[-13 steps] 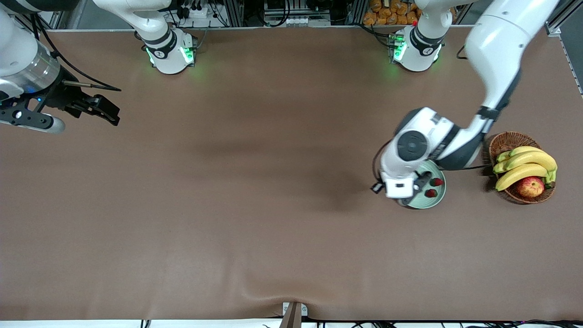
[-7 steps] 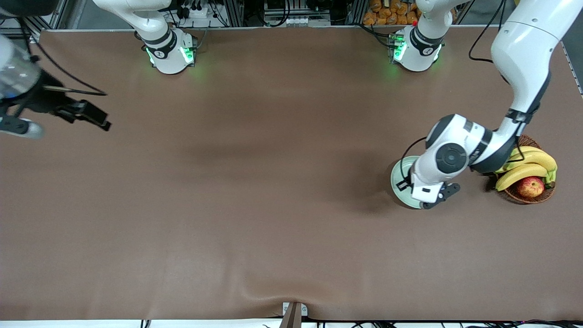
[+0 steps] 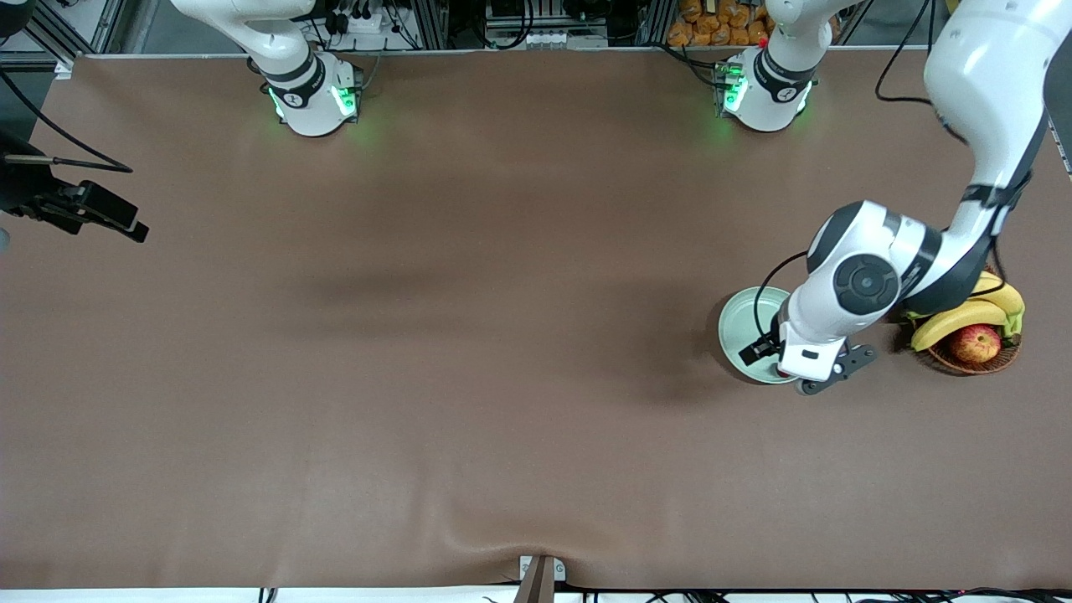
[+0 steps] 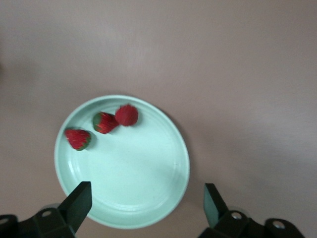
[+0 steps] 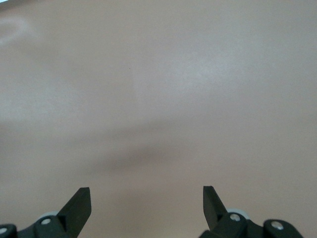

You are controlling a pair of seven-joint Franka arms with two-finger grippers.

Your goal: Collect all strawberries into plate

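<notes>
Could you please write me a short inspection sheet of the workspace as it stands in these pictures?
Surface: brown table, a small ripple at its edge nearest the front camera.
Job's things: three strawberries lie in the plate, near its rim.
Clutter: wicker basket with bananas and an apple, beside the plate.
Hands: left hand open, empty, over the plate; right hand open, empty, waits over bare table at the right arm's end.
Cables: black cable looped over the plate.
Surroundings: metal framing along the arms' bases.

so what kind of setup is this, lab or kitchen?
Likely a robotics lab bench: two arm bases bolted along a brown-covered table, aluminium framing and cabling at its edge, and staged props, a plate of strawberries and a fruit basket.
</notes>
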